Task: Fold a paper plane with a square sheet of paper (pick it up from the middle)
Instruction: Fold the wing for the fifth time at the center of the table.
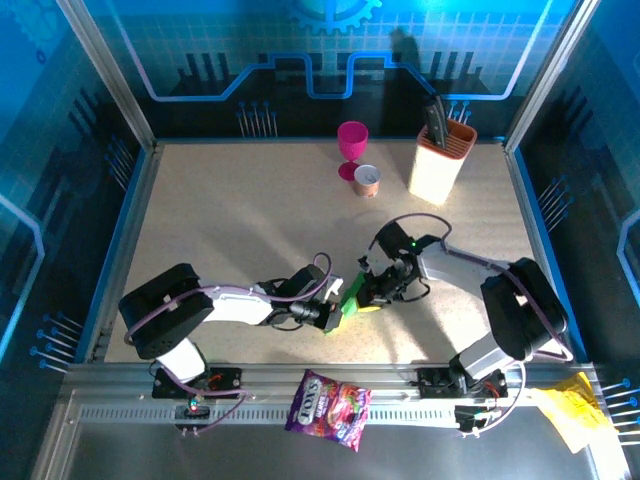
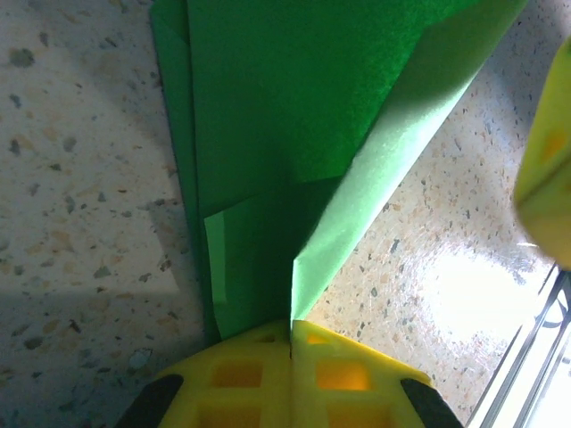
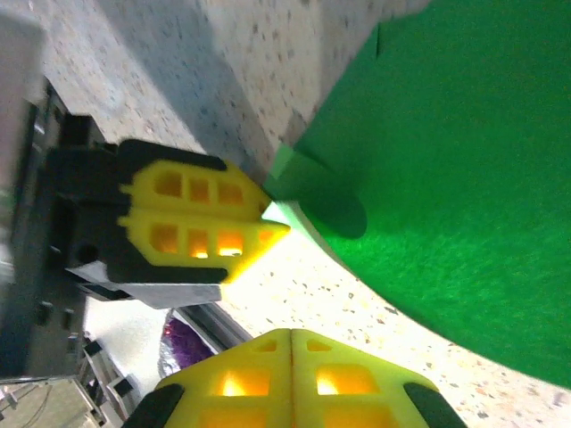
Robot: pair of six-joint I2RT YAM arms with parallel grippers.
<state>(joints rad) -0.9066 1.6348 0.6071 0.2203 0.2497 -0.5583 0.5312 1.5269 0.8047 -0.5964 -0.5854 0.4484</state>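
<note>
Here, in the top view, the sheet of paper [image 1: 350, 296] is seen only as a small green patch on the table [image 1: 230, 220], between the left gripper [image 1: 335, 313] and the right gripper [image 1: 374, 296]. Most of its outline is covered by the two wrists.

From the left wrist, the left fingers [image 2: 241, 374] are shown pressed together, with a folded corner of the paper clamped in the seam between them. The layered sheet is cut off by the top edge of that view. A yellow blur at its right edge is too soft to be identified with certainty.

From the right wrist, the right fingers [image 3: 357, 379] are closed against each other with nothing seen between them. The paper lies beyond their tips, and its far part is cropped. How many folds have been made cannot be told.

A purple snack bag [image 1: 328, 398] is seen on the near rail, and crumpled yellow paper [image 1: 565, 410] lies at the lower right.
</note>
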